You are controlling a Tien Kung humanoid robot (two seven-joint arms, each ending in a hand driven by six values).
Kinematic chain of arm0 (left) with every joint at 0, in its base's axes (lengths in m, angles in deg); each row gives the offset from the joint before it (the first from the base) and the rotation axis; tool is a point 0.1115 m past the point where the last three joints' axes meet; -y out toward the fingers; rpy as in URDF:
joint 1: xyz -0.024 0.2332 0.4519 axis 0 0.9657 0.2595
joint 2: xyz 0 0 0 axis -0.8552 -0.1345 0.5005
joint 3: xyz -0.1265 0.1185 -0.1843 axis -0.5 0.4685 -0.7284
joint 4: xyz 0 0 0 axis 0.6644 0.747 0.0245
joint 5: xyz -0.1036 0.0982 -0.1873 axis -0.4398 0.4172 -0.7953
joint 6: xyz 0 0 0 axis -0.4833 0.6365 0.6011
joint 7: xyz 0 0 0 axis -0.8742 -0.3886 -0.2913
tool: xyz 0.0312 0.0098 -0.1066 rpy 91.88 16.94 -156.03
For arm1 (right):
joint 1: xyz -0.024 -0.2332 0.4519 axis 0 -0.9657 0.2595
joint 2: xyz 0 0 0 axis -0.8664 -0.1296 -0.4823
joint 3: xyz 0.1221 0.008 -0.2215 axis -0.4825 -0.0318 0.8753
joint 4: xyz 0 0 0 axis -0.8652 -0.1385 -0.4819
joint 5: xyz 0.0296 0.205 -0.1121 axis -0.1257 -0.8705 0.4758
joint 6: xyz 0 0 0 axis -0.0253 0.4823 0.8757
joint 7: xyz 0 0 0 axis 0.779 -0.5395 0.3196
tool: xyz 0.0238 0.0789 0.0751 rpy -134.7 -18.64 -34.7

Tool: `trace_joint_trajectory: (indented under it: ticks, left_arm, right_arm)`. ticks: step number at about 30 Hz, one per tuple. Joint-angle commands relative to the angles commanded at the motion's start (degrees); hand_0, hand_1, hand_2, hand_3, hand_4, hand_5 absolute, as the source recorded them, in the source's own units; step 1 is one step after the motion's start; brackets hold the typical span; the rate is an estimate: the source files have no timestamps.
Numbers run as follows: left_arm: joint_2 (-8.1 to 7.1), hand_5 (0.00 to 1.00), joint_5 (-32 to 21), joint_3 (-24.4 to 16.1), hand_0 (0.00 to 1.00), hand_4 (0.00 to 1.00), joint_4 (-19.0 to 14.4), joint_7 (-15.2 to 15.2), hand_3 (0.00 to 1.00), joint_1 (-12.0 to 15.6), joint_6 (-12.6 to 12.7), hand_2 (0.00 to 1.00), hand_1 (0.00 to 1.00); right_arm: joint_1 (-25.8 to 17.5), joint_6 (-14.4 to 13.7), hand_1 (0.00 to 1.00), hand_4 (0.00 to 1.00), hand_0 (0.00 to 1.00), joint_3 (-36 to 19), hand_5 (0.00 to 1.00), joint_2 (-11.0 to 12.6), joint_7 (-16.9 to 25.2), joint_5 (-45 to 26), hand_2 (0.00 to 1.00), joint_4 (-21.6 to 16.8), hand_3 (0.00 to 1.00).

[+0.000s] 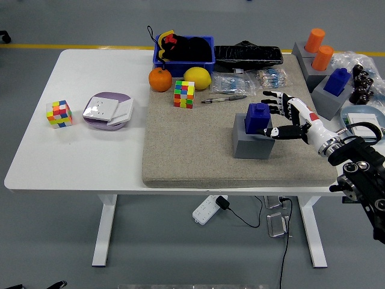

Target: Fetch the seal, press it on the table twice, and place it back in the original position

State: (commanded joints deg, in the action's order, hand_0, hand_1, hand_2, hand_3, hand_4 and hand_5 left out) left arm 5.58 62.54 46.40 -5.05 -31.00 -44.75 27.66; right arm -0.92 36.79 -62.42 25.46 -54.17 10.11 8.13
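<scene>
The blue seal stands upright in its grey block holder on the beige mat, right of centre. My right hand reaches in from the right with fingers spread, just to the right of the seal. Its thumb tip is by the seal's lower right side and its fingertips are close behind the seal's top. It holds nothing. My left arm is out of view.
A Rubik's cube, an orange, a lemon, a pen and bagged parts lie at the mat's back. More grey holders with orange and blue seals stand at the far right. A blue bin sits behind.
</scene>
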Motion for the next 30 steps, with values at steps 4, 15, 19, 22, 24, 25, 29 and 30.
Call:
trace_joint_trajectory:
  ticks: [4, 15, 19, 22, 24, 25, 29, 30]
  left_arm:
    - [0.03, 0.439, 0.16, -0.21, 0.811, 0.675, 0.03, 0.08, 0.797, 0.09, -0.05, 0.76, 0.784]
    - [0.1, 0.439, -0.47, 0.5, 0.811, 0.679, -0.05, -0.32, 0.797, -0.31, -0.17, 0.76, 0.784]
    - [0.11, 0.437, -0.11, 0.1, 0.811, 0.679, -0.01, -0.16, 0.797, -0.2, -0.26, 0.76, 0.785]
    - [0.09, 0.437, -0.06, 0.0, 0.811, 0.679, 0.03, -0.15, 0.797, -0.12, -0.33, 0.76, 0.785]
    - [0.11, 0.437, -0.06, -0.05, 0.811, 0.679, 0.04, -0.14, 0.797, -0.06, -0.42, 0.76, 0.785]
    - [0.12, 0.438, -0.11, -0.02, 0.812, 0.681, 0.04, -0.16, 0.797, -0.05, -0.43, 0.76, 0.785]
    - [0.17, 0.438, -0.22, 0.04, 0.812, 0.681, 0.02, -0.21, 0.797, -0.13, -0.57, 0.76, 0.785]
    - [0.18, 0.438, -0.29, 0.08, 0.812, 0.681, 0.02, -0.26, 0.797, -0.14, -0.57, 0.76, 0.785]
  right_arm:
    - [-0.2, -0.86, 0.715, 0.897, 0.781, 0.71, 0.002, -0.12, 0.58, -0.79, 0.729, -0.19, 0.81]
    - [0.05, -3.62, 0.628, 0.836, 0.721, 3.11, 0.002, -0.38, 1.93, -2.03, 0.649, 0.87, 0.731]
    - [0.23, -4.26, 0.527, 0.805, 0.646, 3.95, 0.002, -0.45, 2.33, -2.23, 0.547, 1.25, 0.644]
    - [0.15, -4.58, 0.527, 0.805, 0.646, 4.39, 0.002, -0.42, 2.59, -2.47, 0.547, 1.15, 0.644]
    - [0.01, -4.86, 0.527, 0.805, 0.646, 4.64, 0.002, -0.36, 2.89, -2.67, 0.547, 0.79, 0.644]
    - [-0.02, -4.97, 0.46, 0.776, 0.587, 4.7, 0.002, -0.35, 3.02, -2.74, 0.46, 0.68, 0.477]
    - [-0.11, -5.83, 0.46, 0.776, 0.587, 4.81, 0.002, -0.3, 3.83, -3.24, 0.46, 0.07, 0.477]
    - [-0.16, -6.05, 0.46, 0.776, 0.587, 4.81, 0.002, -0.26, 4.03, -3.38, 0.46, -0.14, 0.477]
